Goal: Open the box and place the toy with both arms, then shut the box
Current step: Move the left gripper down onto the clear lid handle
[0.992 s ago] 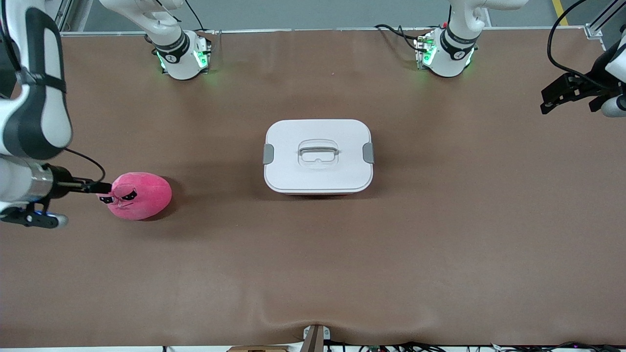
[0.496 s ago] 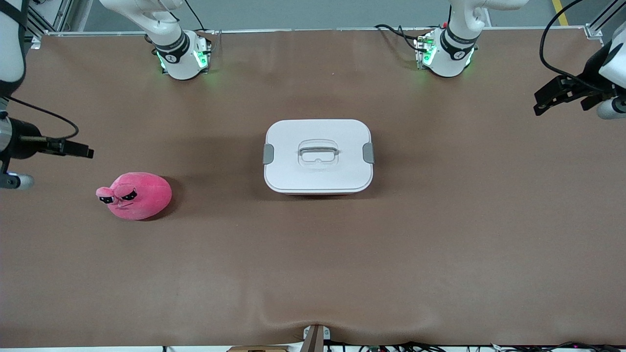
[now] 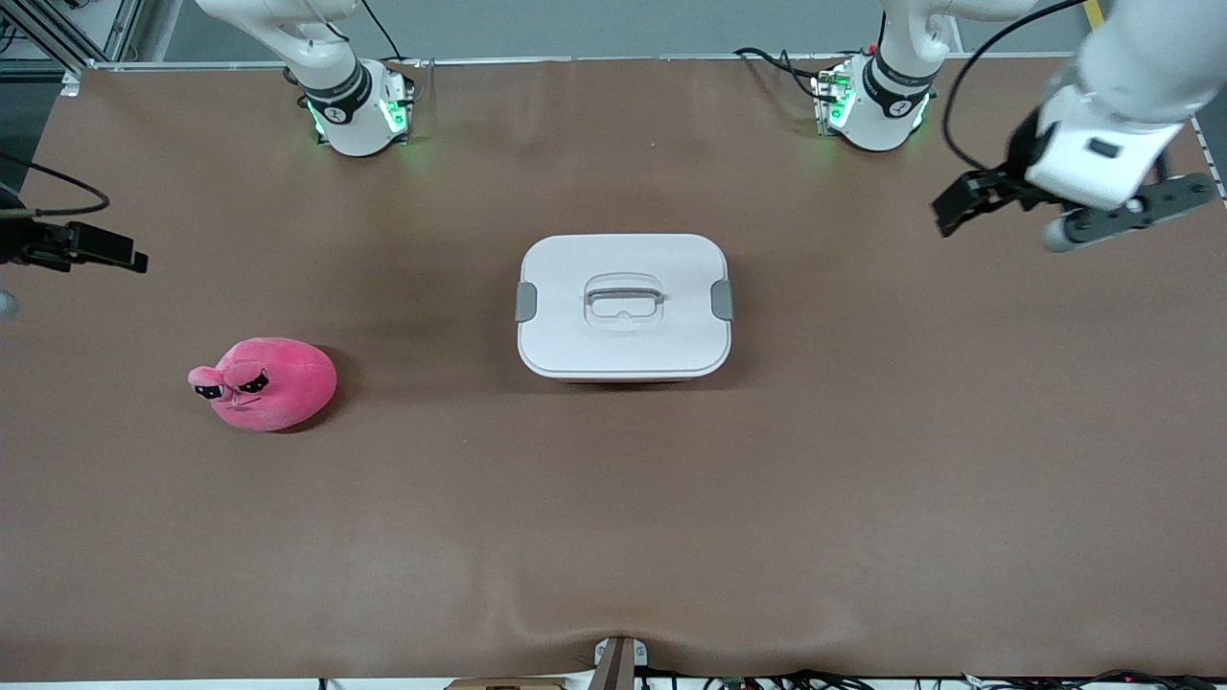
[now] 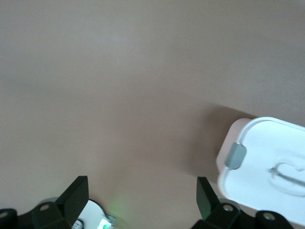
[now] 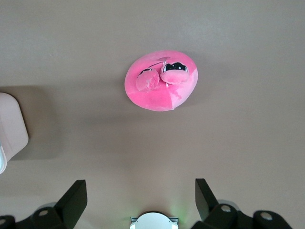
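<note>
Box shut, toy out, both jaws wide.
We see the box [image 3: 624, 305] mid-tabletop [image 3: 863, 479], toy [image 3: 264, 383] at its 8 o'clock; left gripper [image 3: 959, 203] and right gripper [image 3: 115, 254] hang over bare tabletop ends.

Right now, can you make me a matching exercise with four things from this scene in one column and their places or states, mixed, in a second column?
Things:
1. box
2. toy
3. left hand
4. right hand

Places or states:
A. open, in the air over the right arm's end of the table
B. lying on the table, face with black eyes, toward the right arm's end
C. closed with a white lid, in the middle of the table
D. open, in the air over the left arm's end of the table

Pairs: 1-C, 2-B, 3-D, 4-A
</note>
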`<state>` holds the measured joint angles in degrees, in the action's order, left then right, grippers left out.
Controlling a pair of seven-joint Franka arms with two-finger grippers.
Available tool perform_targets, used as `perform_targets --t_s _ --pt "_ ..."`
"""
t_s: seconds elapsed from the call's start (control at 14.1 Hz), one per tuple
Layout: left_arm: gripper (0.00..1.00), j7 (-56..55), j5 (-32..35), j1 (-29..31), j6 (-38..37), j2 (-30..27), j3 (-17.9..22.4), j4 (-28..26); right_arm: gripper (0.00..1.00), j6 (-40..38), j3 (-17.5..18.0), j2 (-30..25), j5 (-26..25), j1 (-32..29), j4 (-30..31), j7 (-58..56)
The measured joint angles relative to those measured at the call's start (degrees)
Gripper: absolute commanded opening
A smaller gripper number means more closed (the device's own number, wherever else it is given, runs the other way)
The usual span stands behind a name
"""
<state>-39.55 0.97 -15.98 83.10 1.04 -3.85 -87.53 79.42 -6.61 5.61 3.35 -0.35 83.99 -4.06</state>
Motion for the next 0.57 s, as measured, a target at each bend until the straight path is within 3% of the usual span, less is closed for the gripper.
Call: perform_targets --t_s 0.21,0.57 --pt "1.00 -13.8 0.0 -0.3 2.2 2.6 -6.6 0.0 1.00 4.8 0.0 -3.0 0.0 0.0 3.0 0.0" --pt "1.00 -38.3 0.0 -1.2 7.8 6.7 -15.7 -0.1 1.00 5.0 0.7 -4.3 0.0 0.3 4.4 0.1"
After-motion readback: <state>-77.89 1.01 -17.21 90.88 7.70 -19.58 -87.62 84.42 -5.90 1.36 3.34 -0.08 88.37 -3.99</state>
